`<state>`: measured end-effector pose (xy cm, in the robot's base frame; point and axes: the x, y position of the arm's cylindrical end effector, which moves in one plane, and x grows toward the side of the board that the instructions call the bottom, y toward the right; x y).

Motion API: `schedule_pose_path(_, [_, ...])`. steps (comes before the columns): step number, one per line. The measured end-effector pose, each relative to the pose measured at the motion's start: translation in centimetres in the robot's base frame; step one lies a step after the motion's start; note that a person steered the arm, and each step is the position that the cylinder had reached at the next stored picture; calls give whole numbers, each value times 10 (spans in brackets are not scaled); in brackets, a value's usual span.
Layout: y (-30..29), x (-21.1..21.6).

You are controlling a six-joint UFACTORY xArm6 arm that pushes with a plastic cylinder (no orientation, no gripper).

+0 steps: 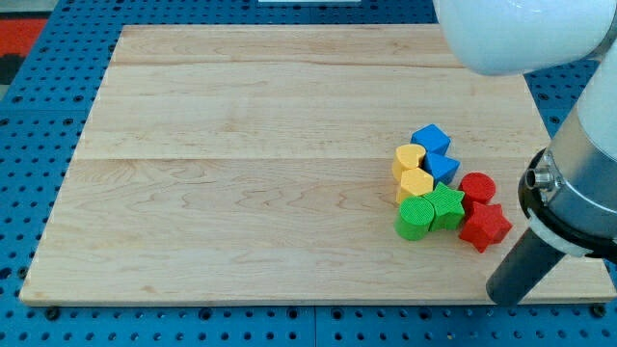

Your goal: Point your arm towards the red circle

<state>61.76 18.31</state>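
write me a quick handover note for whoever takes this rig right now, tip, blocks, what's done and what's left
My tip: at the view's bottom right, near the board's front edge, touching no block.
Red circle: up and to the view's left of the tip, with the red star lying between them.
Rest of the cluster: green star and green cylinder left of the red star; a yellow heart, a yellow hexagon and two blue blocks above those.
Done: tip is close to the cluster.
Left: probably bring the tip up past the red star's right side to the red circle.

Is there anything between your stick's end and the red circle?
Yes. In the camera view, the red star lies between my tip and the red circle, touching the circle's lower side.
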Motion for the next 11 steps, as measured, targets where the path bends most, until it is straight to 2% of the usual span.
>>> schedule_pose_path(1, [5,0])
schedule_pose_path(3, [46,-41])
schedule_pose_path(5, [60,-47])
schedule_pose_path(6, [60,-69])
schedule_pose_path(8, [50,-157])
schedule_pose_path(9, [27,-160])
schedule_pose_path(11, [11,-111])
